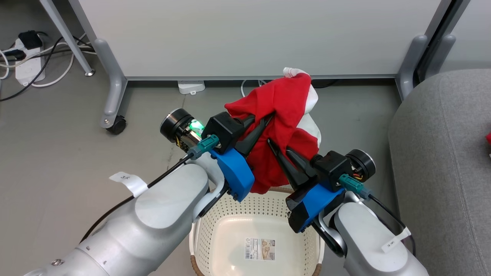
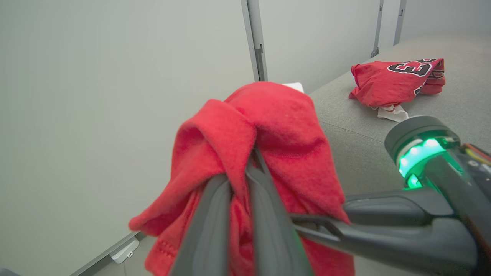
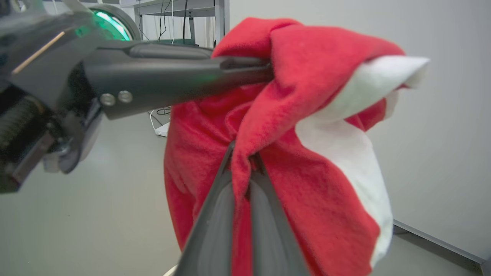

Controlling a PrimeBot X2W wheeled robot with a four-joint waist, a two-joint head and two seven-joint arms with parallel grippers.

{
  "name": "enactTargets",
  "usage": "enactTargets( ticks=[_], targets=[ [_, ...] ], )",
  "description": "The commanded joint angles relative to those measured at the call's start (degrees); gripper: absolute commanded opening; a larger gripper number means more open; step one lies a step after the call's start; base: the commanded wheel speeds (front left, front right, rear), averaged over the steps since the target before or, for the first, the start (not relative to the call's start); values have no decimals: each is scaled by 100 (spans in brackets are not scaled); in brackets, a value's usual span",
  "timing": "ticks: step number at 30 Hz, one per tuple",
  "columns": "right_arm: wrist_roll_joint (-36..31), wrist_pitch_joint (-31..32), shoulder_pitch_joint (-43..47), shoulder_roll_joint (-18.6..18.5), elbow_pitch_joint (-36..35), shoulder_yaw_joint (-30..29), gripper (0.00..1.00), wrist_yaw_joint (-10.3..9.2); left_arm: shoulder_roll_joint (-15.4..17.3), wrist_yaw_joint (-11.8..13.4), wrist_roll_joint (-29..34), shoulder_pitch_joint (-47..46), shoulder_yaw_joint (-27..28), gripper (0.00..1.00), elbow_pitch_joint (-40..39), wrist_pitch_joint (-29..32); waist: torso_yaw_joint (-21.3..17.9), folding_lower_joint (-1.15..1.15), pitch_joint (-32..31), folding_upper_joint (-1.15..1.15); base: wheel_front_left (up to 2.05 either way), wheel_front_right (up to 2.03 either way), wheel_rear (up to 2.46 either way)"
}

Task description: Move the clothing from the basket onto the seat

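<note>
A red garment with white patches (image 1: 285, 115) hangs in the air above the basket (image 1: 199, 237), whose cream bottom holds no clothing. Both grippers are shut on this garment: my left gripper (image 1: 264, 119) pinches its upper left fold, and my right gripper (image 1: 278, 146) pinches it lower down in the middle. In the left wrist view the left gripper (image 2: 245, 170) clamps red cloth (image 2: 276, 130); the right wrist view shows the right gripper (image 3: 241, 155) doing the same. The jersey with black-and-white lettering (image 2: 399, 78) lies crumpled on the grey seat (image 2: 364, 145), which stands to the right (image 1: 433, 153).
A white partition on grey wheeled legs (image 1: 115, 96) stands behind the basket. A power strip with cables (image 1: 27, 61) lies on the floor at far left. Bare grey floor (image 1: 57, 153) spreads to the left of the arms.
</note>
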Motion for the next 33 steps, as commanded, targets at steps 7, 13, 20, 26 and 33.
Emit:
enactTargets(
  ticks=[7, 13, 20, 26, 33],
  targets=[
    [8, 0, -16, -8, 9, -51, 0, 3, -27, -22, -27, -85, -11, 0, 56, -48, -12, 0, -41, 0, 0, 0, 0],
    [12, 0, 73, -8, -9, -77, 0, 3, -28, -35, -48, -34, -27, 0, 115, -65, -42, 0, -115, 0, 0, 0, 0],
    [35, 0, 115, -8, -35, -93, 0, 3, -40, -52, -61, 5, -50, 0, 154, -77, -44, 0, -153, 0, 0, 0, 0],
    [39, 0, 105, -8, -61, -102, 0, 3, -40, -58, -77, 22, -66, 0, 172, -85, -60, 0, -157, 0, 0, 0, 0],
    [61, 0, 153, -8, -97, -75, 0, 3, -37, -66, -99, 55, -90, 0, 199, -96, -94, 0, -183, 0, 0, 0, 0]
  ],
)
